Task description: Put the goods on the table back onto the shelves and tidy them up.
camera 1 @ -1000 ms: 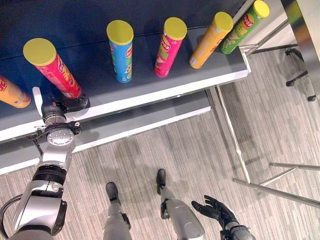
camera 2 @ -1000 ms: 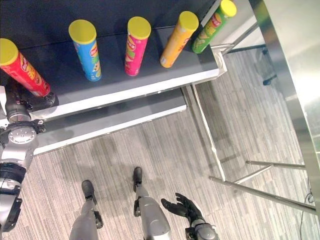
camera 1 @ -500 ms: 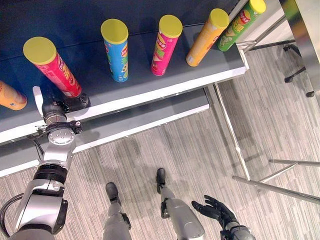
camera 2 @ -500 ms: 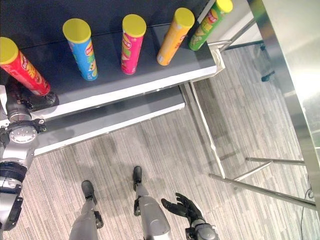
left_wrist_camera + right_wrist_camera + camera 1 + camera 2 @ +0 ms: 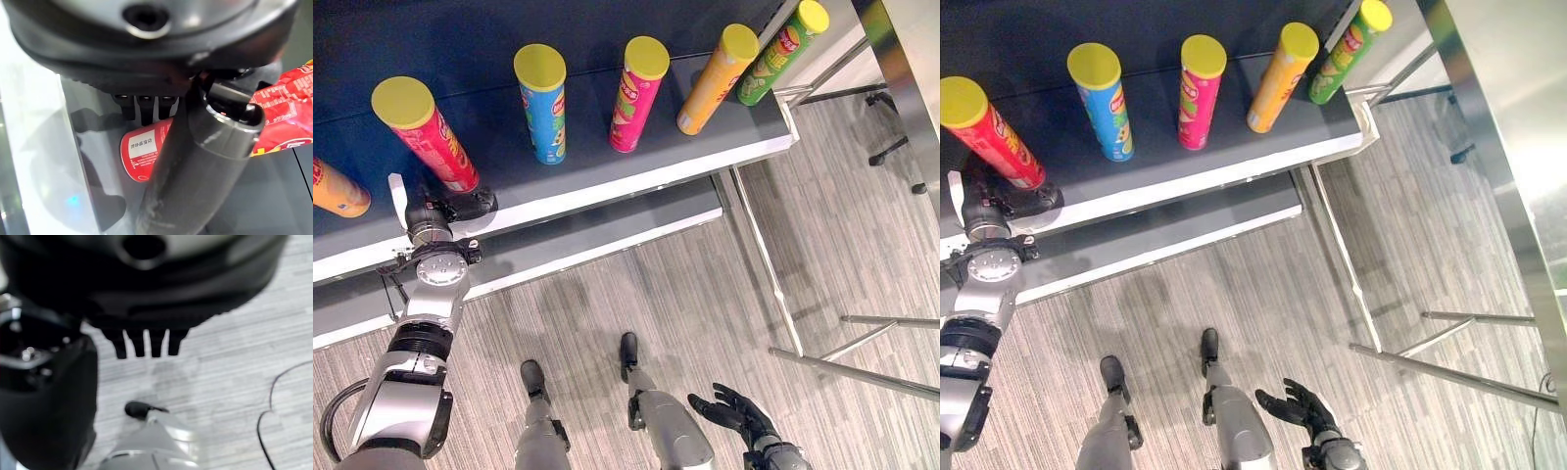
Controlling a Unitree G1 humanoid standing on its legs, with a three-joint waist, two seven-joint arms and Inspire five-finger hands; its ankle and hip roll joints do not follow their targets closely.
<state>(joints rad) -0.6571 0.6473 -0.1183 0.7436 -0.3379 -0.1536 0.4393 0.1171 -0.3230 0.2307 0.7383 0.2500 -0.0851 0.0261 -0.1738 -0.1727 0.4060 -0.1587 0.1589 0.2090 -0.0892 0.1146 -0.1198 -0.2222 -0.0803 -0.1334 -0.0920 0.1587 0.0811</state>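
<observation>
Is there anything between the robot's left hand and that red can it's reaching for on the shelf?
Nothing visible. The left hand is already at the base of the red can standing on the shelf, its fingers open beside it in the wrist view. The blue can stands apart.

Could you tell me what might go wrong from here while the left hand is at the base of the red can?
1. The left hand is open at the base of the red can; the tall can could tip as the hand closes or pulls away.
2. The red can stands near the shelf front edge, so a tip forward could send it to the floor.
3. The orange can stands close by and could get knocked.
</observation>
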